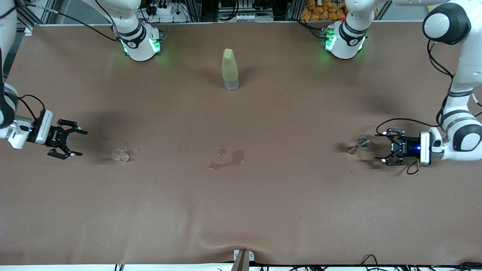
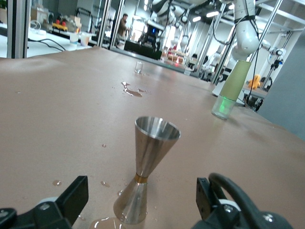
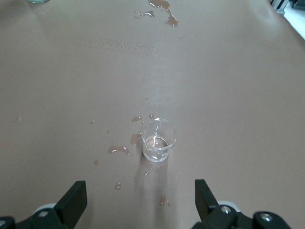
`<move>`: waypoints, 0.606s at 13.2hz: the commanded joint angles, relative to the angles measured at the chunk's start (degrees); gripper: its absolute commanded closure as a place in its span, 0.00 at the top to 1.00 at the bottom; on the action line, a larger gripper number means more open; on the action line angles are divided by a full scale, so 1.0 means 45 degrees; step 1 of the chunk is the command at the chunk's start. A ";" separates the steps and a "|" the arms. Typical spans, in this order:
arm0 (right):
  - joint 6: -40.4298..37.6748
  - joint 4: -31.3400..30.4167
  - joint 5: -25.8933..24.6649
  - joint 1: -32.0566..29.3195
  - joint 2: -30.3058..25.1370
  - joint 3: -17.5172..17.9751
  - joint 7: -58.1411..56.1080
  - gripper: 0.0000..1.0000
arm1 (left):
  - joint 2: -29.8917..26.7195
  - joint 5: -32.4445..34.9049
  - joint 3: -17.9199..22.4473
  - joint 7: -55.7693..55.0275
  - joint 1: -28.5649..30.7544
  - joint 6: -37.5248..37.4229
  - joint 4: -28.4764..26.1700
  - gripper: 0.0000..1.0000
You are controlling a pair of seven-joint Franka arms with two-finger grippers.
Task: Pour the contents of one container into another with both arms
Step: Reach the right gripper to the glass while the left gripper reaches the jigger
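- Approach step is judged in hand; nothing is held; the left gripper (image 1: 385,147) is spread wide beside the metal jigger (image 2: 147,169), the right gripper (image 1: 71,143) spread wide near the small glass (image 3: 157,140), each at its arm's end of the table (image 1: 301,195).
- Next, each vessel is to be enclosed squarely before closing.
- The glass's contents are hard to make out; a puddle (image 1: 228,159) lies between the vessels.

The right gripper (image 3: 138,202) is hovering low over the brown table (image 3: 228,86), fingers (image 3: 71,200) spread wide, nothing between them. A small clear glass (image 3: 158,140) is standing upright just ahead of the gap, droplets (image 3: 119,149) lying beside it, and a puddle (image 3: 164,10) is showing well ahead
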 commanded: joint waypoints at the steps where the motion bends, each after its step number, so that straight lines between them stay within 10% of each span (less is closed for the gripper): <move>1: -0.0187 0.0187 0.1344 -0.0418 0.0966 0.0065 -0.1627 1.00 | 0.0341 -0.0339 -0.0118 0.0297 -0.0095 -0.0198 0.0152 1.00; 8: -0.1513 0.0206 0.3963 -0.0887 0.2842 0.0064 -0.4384 1.00 | 0.0888 -0.1335 -0.0372 0.0336 -0.0446 -0.0159 0.0191 1.00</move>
